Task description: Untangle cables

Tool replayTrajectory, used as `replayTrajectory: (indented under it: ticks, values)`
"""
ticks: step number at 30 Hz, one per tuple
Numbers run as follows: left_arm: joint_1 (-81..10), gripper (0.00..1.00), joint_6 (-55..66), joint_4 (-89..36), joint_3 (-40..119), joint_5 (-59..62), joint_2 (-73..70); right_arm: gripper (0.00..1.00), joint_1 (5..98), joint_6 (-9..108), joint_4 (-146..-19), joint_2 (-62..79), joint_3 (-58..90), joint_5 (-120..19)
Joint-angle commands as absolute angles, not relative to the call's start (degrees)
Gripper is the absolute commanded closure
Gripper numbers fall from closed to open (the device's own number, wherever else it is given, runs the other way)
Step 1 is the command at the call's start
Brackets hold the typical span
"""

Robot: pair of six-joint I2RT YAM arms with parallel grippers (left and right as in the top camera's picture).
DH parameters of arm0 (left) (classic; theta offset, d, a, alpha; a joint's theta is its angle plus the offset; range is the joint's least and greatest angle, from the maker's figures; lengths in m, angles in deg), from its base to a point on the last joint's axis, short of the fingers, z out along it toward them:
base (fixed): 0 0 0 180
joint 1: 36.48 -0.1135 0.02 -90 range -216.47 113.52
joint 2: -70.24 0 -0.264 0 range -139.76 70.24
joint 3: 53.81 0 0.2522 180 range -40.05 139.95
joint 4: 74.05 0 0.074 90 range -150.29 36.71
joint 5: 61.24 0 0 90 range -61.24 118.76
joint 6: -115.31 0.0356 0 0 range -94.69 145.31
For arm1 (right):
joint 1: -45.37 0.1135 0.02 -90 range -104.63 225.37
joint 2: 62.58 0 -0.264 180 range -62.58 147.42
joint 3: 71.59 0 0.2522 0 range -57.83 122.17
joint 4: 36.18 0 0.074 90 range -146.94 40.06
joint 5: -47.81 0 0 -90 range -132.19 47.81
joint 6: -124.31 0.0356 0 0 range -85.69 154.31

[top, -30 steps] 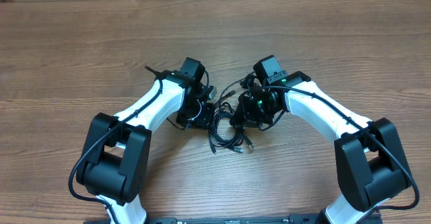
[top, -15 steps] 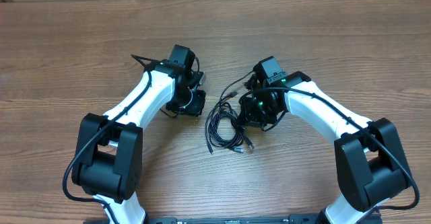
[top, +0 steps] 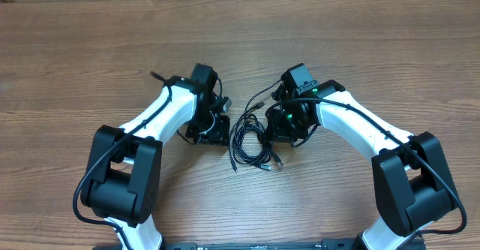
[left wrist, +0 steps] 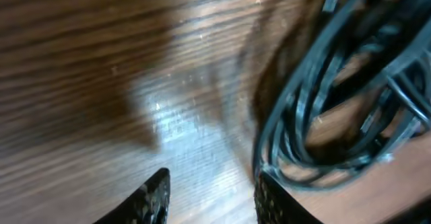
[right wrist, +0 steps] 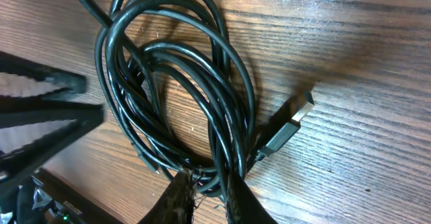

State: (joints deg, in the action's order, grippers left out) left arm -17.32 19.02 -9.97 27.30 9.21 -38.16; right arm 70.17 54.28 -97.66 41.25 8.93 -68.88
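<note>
One coil of black cables point(right wrist: 215, 150) on a wooden table point(top: 75, 55), silver-tipped plug point(right wrist: 296, 120) showing. The left gripper point(left wrist: 212, 190): fingers spread, empty, just beside the coil. The right gripper point(right wrist: 205, 194): fingers pinching coil strands

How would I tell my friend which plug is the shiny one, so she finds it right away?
On the wooden table, look between the white left arm and white right arm for the bunch of black cables. Beside that bunch, lying on bare wood, is the plug: its flat silver tip sets it apart from the all-black cords.

Black cables point(right wrist: 225, 140) on brown wood-grain table point(top: 75, 55)
</note>
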Motion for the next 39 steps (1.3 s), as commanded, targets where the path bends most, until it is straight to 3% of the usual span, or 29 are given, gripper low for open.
replayTrajectory:
  ticks: [1,28,30,32,33,39]
  values:
    - [-16.84,0.61,15.09,-11.52,24.54,8.36,-37.33,0.84,70.5,54.65,-97.62,41.04,10.03,-68.51]
    - [-14.13,0.56,7.33,-9.81,20.3,3.85,-37.33,0.82,70.5,54.67,-97.07,41.04,10.03,-68.53]
    - [-13.75,0.57,5.12,-9.81,20.35,3.61,-37.33,0.82,70.5,54.67,-96.9,41.04,10.03,-68.56]
    - [-13.71,0.67,3.05,-9.55,20.44,3.7,-37.31,0.82,70.5,54.67,-96.96,41.04,10.03,-68.56]
    - [-13.71,0.67,2.32,-9.57,20.46,3.81,-37.26,0.81,70.5,54.67,-97.01,41.04,10.03,-68.56]
    - [-13.12,0.55,-3.16,-10.53,20.48,8.2,-37.13,0.78,70.5,54.69,-97.2,41.04,10.03,-68.58]
